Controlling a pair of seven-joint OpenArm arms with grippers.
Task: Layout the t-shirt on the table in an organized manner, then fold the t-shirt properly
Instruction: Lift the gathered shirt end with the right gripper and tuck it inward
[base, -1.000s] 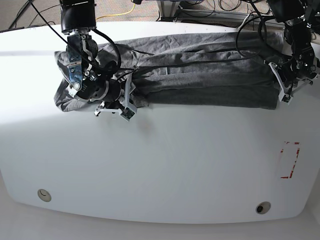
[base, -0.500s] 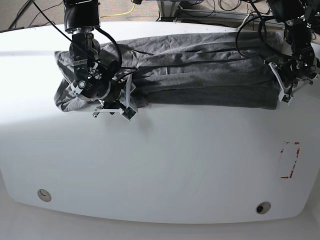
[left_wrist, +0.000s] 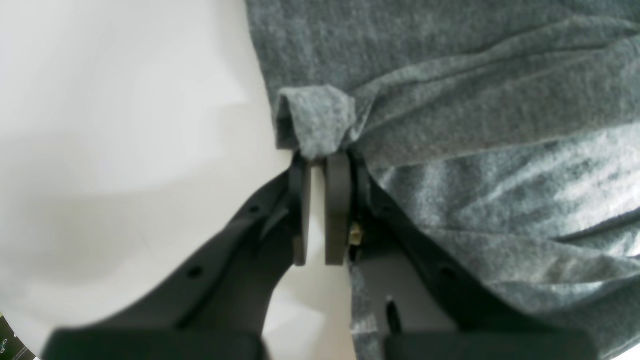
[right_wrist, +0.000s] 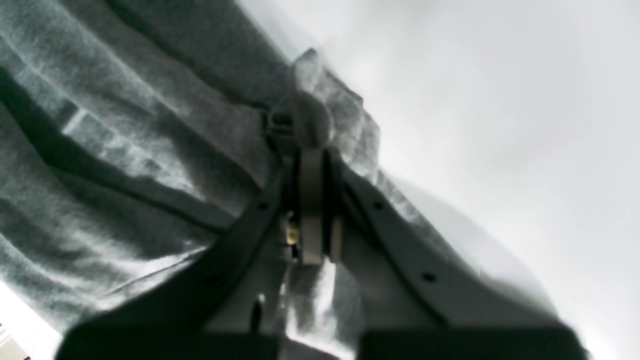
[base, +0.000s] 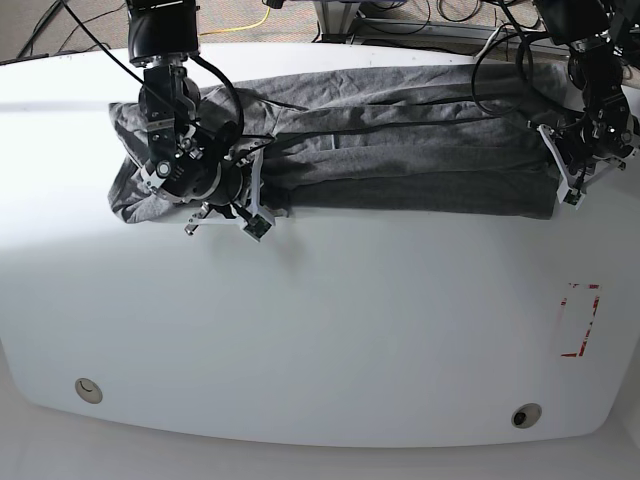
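The t-shirt (base: 400, 150) lies as a long, wrinkled band across the far half of my table (base: 330, 330). Going left to right in the base view, my right hand (base: 262, 203) sits at the shirt's near edge by its bunched end; its wrist view shows the jaws pressed together on a fold of cloth. At the far right my left hand (base: 559, 170) pinches the shirt's corner, a small tuck of fabric standing between nearly closed fingers (left_wrist: 338, 200). A red tape mark (base: 580, 320) lies nearer, well apart from the shirt.
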